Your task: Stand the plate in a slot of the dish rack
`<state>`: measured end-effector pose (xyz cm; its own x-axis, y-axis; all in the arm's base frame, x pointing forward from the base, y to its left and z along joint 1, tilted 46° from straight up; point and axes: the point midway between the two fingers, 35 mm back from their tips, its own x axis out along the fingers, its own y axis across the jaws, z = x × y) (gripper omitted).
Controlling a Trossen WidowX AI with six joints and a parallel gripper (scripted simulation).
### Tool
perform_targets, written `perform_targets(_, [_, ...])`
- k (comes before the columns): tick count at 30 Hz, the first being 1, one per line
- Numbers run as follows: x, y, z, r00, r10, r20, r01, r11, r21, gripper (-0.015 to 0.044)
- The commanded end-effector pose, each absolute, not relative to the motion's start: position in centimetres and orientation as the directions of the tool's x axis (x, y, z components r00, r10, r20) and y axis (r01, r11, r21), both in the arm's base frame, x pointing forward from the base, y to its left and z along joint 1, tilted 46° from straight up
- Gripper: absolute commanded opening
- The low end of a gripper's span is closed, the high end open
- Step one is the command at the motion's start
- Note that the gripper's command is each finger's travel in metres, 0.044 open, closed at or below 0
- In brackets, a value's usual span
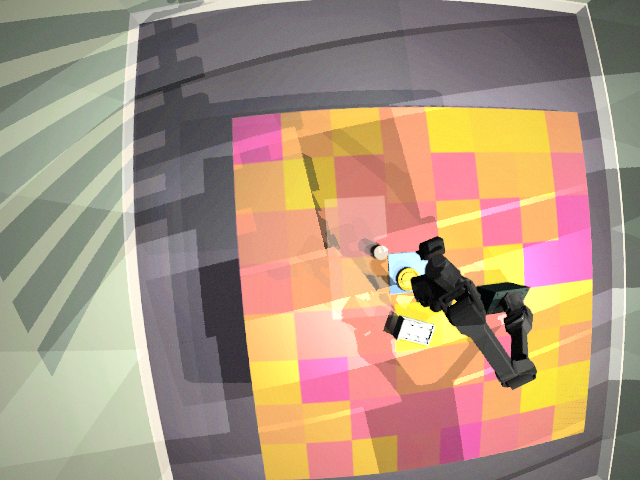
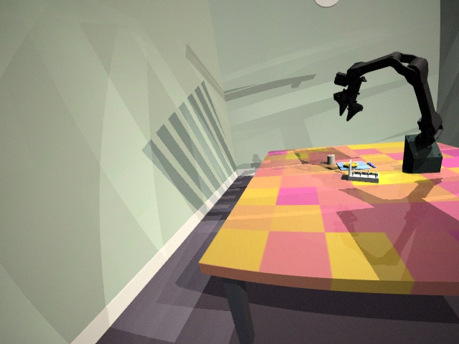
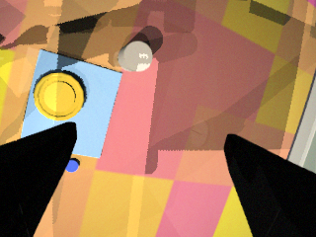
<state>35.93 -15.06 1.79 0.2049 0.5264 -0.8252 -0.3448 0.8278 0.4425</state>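
Observation:
The yellow plate (image 1: 407, 277) (image 2: 352, 163) (image 3: 59, 96) lies flat on a light blue mat (image 1: 401, 260) (image 3: 101, 111). The dish rack (image 1: 415, 331) (image 2: 363, 177) is white to grey, with short posts and one taller end. It stands on the table near the mat, and no plate shows in it. It is out of the wrist view. My gripper (image 2: 344, 117) (image 3: 152, 135) is open and empty, pointing down high above the table. In the wrist view the plate lies beyond the left fingertip, outside the gap between the fingers. In the top view the arm hides part of the mat.
A pale cup (image 1: 380, 252) (image 2: 330, 159) (image 3: 135, 56) stands just off a corner of the mat. A small blue item (image 2: 371, 165) (image 3: 72, 165) lies at the mat's other side. The arm's dark base (image 2: 422, 159) stands farther right. Broad shadows cross the table.

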Motion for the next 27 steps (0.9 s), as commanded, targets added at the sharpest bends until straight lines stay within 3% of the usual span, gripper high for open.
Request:
perform_targets(1, [35.3, -12.1, 1.2, 0.116, 0.592, -0.798, -0.290, 0.788, 0.542, 0.0400])
perform_targets(11, [33.2, -5.5, 0.7, -0.109, 0.700, -0.706, -0.115, 0.696, 0.708, 0.0400])
perform_targets(17, [33.1, -5.2, 0.5, -0.113, 0.701, -0.704, -0.111, 0.695, 0.710, 0.0400])
perform_targets(27, [32.0, 1.8, -8.3, -0.113, 0.704, -0.701, -0.112, 0.692, 0.713, 0.0400])
